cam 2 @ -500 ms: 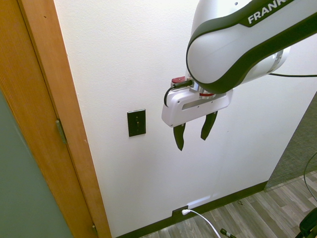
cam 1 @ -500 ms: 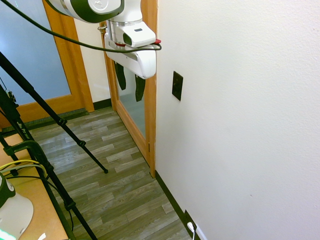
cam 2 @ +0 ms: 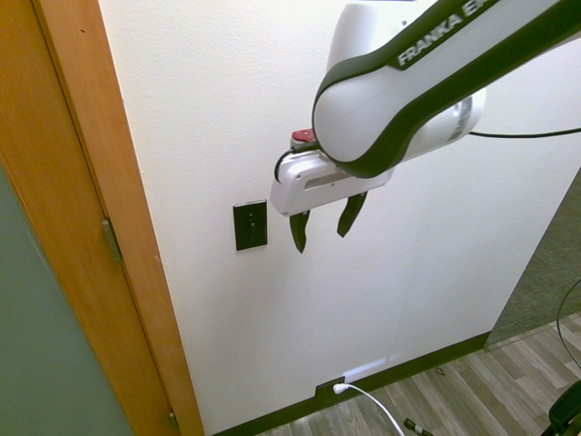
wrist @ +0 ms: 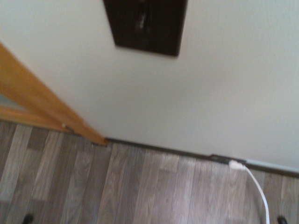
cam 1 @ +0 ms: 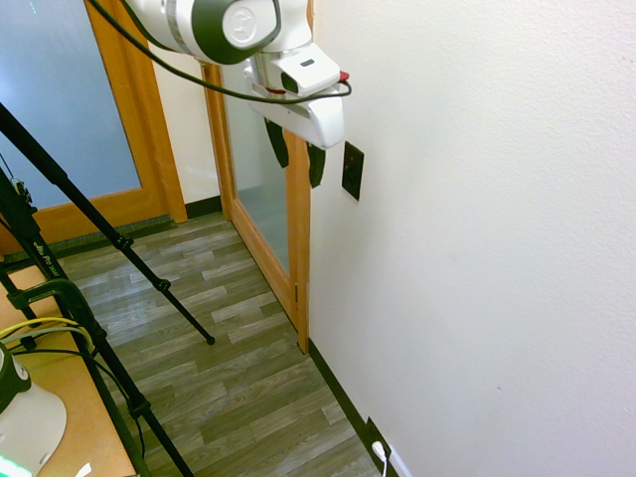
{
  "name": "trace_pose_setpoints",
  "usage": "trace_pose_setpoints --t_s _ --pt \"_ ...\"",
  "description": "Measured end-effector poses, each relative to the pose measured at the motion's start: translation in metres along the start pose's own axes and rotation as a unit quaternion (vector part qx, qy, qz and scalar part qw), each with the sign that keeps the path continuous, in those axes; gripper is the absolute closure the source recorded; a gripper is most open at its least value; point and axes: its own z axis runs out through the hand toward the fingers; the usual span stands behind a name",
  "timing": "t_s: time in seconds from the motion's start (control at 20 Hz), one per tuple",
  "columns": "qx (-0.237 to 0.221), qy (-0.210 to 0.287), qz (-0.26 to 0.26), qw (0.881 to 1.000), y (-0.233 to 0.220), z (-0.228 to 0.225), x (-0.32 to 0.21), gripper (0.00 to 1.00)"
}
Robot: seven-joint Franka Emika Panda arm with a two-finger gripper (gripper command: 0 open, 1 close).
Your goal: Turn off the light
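On the white wall [cam 2: 209, 109], dark upright switch [cam 2: 250, 225] beside the empty, parted hand [cam 2: 321, 227].

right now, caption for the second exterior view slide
Open pincer hangs beside the dark wall switch, not touching it.

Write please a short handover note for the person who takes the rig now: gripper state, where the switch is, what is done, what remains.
Gripper: open, holding nothing, fingers pointing down, beside the switch and not touching it.
Switch: dark upright plate on the white wall, next to the wooden door frame; also seen in the wrist view.
A second dark plate with a white plug sits at the baseboard; it is not the target.
Done: the approach only.
Left: reach the switch and flip it.
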Motion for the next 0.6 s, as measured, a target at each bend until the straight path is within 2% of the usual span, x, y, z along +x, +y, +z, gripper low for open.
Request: trace_pose_setpoints --t_s 0.25,0.45,0.5,0.6 --pt "0.059 0.039 0.003 0.997 -0.050 0.024 0.018 0.00" --pt "0.084 0.058 0.005 0.995 -0.067 0.042 0.017 0.00" --pt "0.088 0.063 0.008 0.994 -0.068 0.046 0.016 1.00" --pt "0.091 0.071 0.011 0.993 -0.069 0.052 0.015 1.00"
